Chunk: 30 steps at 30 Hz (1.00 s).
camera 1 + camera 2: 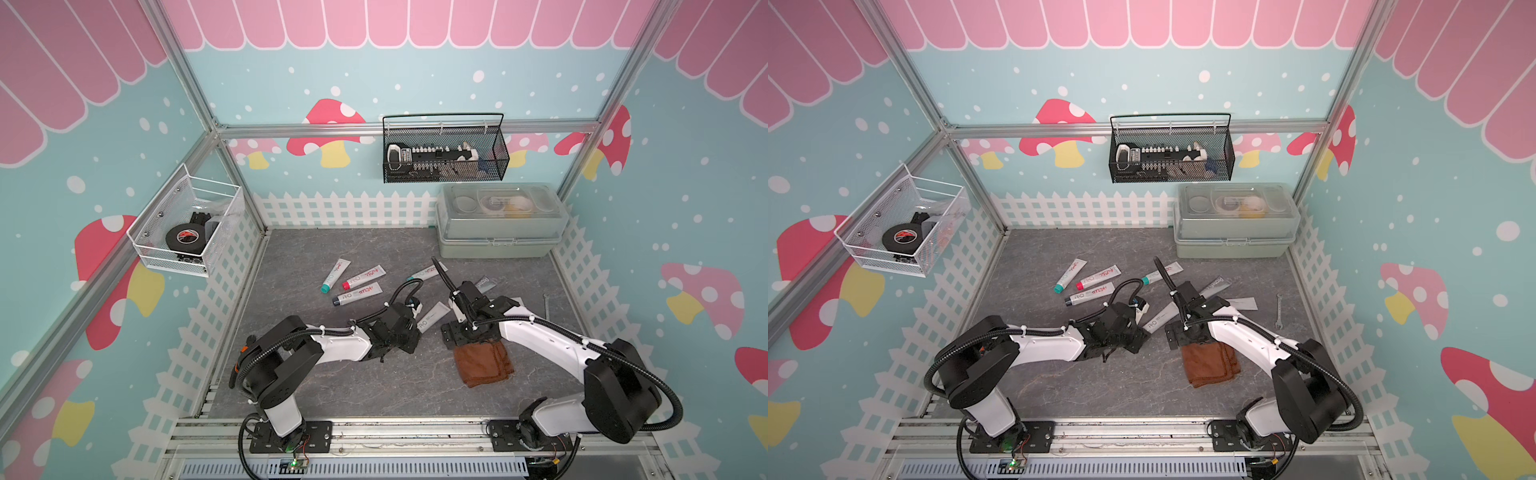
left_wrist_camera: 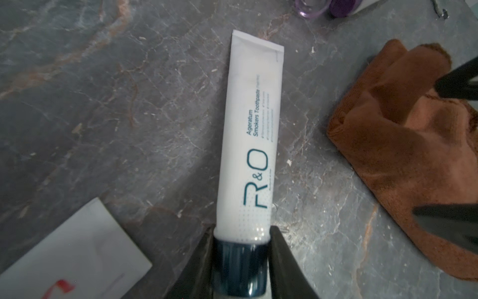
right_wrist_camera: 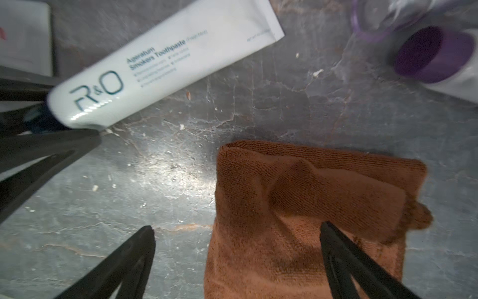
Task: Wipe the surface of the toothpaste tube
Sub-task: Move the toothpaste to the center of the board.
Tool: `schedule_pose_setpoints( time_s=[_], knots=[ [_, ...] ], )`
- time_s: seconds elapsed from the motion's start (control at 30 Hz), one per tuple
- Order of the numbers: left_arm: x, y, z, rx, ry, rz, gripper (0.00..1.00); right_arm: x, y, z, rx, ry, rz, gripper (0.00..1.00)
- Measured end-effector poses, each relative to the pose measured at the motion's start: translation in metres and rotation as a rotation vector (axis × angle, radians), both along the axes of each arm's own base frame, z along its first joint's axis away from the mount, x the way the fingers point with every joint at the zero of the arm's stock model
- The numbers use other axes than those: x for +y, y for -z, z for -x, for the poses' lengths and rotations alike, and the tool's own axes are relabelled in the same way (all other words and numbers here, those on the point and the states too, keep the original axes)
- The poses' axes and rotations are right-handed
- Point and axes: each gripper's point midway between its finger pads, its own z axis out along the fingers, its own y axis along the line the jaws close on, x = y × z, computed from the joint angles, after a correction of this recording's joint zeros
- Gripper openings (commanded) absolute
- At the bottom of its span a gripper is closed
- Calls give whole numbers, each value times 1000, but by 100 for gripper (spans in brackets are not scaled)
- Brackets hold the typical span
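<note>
The white R&O toothpaste tube point(image 2: 248, 134) is clamped at its dark-blue cap point(image 2: 240, 266) by the left gripper point(image 2: 241, 233), just left of the folded brown cloth point(image 3: 310, 186). Over that cloth's edge, the right gripper point(image 3: 236, 226) is spread wide, empty. Cloth pick-up is judged in hand; closing on a fold is called for.

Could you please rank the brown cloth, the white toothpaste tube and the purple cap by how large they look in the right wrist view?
1. brown cloth, largest, though cut off at the picture's edge.
2. white toothpaste tube.
3. purple cap, clearly smallest.
</note>
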Motion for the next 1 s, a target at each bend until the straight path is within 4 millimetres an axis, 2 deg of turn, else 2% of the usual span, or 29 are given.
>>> schedule_pose_setpoints(
  time_s=[0.2,0.3,0.4,0.6,0.73,0.87,0.97,1.0],
  knots=[
    [-4,-15,-29,1,-24,18,31,3,-78,-19,-225,30,-105,99],
    [-13,-22,-48,-3,-24,32,31,3,-100,-20,-282,38,-141,98],
    [-26,-22,-68,2,-14,34,31,2,-99,-19,-280,39,-142,98],
    [-59,-12,-98,36,27,39,32,2,-85,-14,-245,40,-135,97],
    [-78,-2,-113,64,49,40,32,-1,-75,-11,-226,42,-125,97],
    [-91,6,-123,82,62,41,32,-4,-73,-8,-234,46,-120,97],
    [-98,8,-127,91,70,44,37,-9,-77,-5,-257,52,-123,97],
    [-99,7,-129,90,72,47,42,-10,-78,-5,-264,54,-123,98]
  ],
)
